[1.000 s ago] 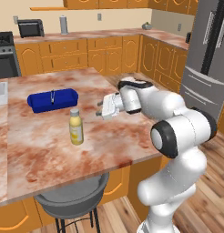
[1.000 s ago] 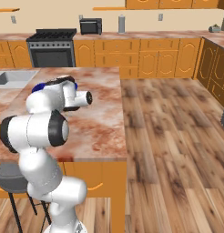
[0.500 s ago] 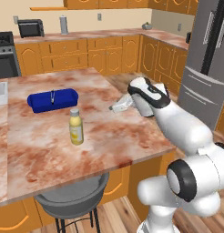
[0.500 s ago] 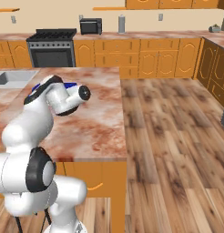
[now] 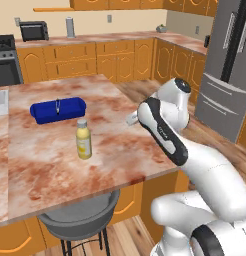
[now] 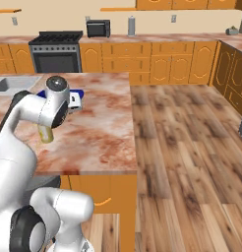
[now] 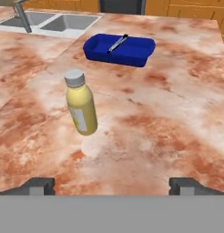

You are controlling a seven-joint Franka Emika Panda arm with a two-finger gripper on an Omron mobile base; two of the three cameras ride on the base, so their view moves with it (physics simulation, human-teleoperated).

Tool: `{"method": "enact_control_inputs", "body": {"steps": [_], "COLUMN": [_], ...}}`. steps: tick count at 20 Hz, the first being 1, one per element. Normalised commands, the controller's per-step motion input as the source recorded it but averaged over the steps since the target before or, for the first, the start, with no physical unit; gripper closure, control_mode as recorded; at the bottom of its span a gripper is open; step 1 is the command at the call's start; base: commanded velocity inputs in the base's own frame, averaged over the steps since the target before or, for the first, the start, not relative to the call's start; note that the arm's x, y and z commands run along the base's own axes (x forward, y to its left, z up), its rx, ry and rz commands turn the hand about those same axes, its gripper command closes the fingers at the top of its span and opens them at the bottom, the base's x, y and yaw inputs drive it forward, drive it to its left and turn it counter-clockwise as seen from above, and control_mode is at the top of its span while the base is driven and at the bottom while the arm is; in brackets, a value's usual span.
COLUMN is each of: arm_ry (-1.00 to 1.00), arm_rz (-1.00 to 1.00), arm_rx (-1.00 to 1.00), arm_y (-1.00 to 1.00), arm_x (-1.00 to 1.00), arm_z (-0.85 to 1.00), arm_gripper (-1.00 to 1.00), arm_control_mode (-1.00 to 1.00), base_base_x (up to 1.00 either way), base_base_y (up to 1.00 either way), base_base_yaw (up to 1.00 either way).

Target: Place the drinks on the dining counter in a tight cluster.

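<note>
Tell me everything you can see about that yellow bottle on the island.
The yellow bottle is a tall, slim bottle with pale yellow contents, a grey screw cap and a faint label on its side. It stands upright on the marbled reddish counter, apart from the long blue box behind it. Nothing touches it; the open gripper is off it.

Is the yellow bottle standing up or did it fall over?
Standing up. The yellow bottle rests on its base on the counter, with its grey cap on top.
</note>
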Motion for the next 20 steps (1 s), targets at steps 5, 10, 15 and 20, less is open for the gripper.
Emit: {"method": "enact_control_inputs", "body": {"steps": [5, 10, 15, 20], "arm_ry": [0.08, 0.01, 0.00, 0.00], "arm_rz": [-0.27, -0.31, -0.21, -0.12], "arm_rx": [-0.09, -0.03, 0.00, 0.00], "arm_y": [-0.44, -0.38, -0.26, -0.16], "arm_x": [-1.00, -1.00, -1.00, -0.89], "arm_z": [0.01, 0.03, 0.78, 1.00], "arm_gripper": [-1.00, -1.00, -1.00, -1.00], "arm_control_mode": [-1.00, -1.00, -1.00, -1.00], "base_base_x": [0.00, 0.00, 0.00, 0.00], "base_base_y": [0.00, 0.00, 0.00, 0.00], "base_base_yaw": [0.00, 0.00, 0.00, 0.00]}}
